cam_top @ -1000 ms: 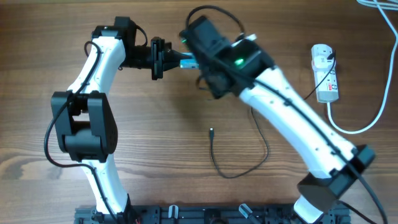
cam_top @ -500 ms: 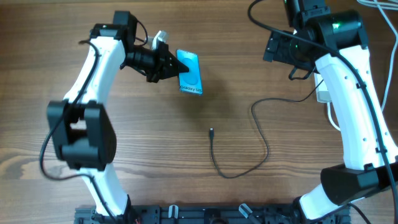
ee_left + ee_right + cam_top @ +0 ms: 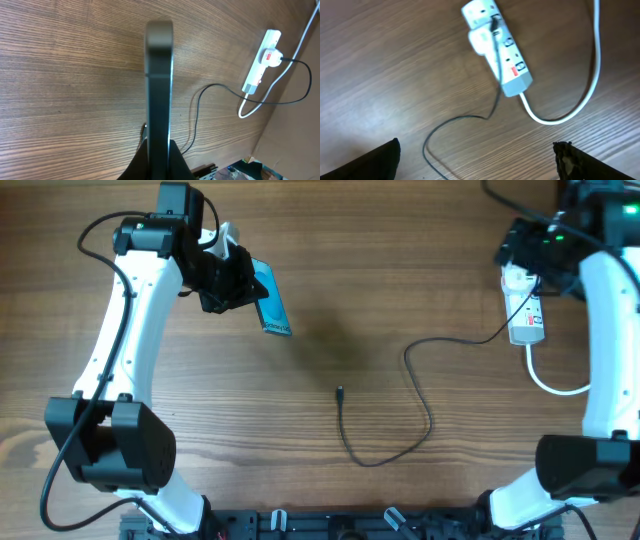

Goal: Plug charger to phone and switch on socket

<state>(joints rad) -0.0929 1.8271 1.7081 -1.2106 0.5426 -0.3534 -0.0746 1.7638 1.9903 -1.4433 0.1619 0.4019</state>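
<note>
One wood-grain table (image 3: 300, 480) carries socket (image 3: 527, 320) and charger (image 3: 429, 418).

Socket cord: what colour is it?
White. The cord shows best in the right wrist view.

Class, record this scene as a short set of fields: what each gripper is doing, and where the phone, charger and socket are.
left gripper: shut on the phone, holding it clear of the table
right gripper: open, empty, above the socket
phone: light-blue screen, no cable attached
charger: plug end at the socket; connector tip loose on the table
socket: lying on the table; switch state cannot be told
</note>
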